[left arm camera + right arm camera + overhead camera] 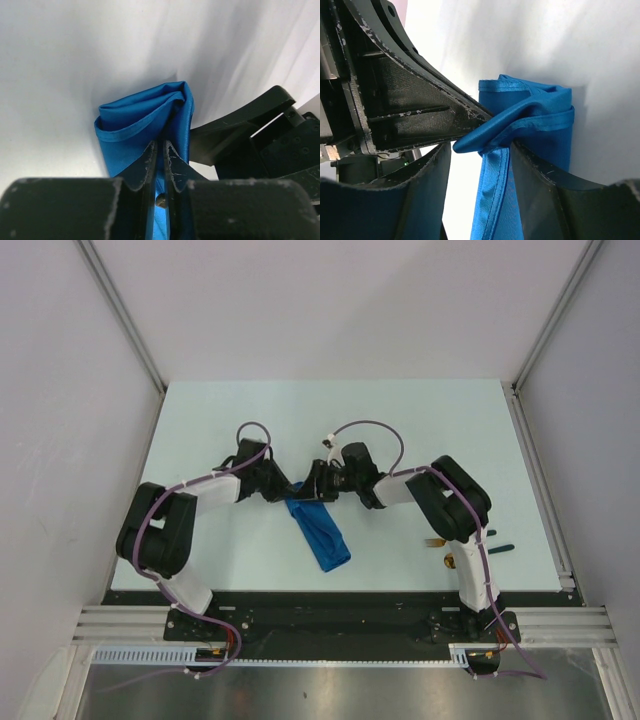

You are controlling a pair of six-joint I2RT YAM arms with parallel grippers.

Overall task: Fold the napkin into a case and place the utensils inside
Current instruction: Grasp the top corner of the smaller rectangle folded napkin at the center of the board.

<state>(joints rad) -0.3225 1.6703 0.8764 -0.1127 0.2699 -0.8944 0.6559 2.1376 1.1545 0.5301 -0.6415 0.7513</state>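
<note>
napkin [318,530] lies oblong, far-left to near-right — both arms at its far end: left gripper [159,145] pinched on a fold, right gripper [480,150] jaws apart astride it.

Napkin [322,535] royal blue (plain, slight sheen); table [400,430] pale mint.

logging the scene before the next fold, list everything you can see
napkin: one, bright blue, folded narrow, table centre, far end between the grippers
utensils: count unclear, gold heads and dark handles, beside the right arm's base, partly hidden by it
table: one, pale, under everything
left gripper: one, black, shut on the napkin's end
right gripper: one, black, open around a napkin fold
</note>
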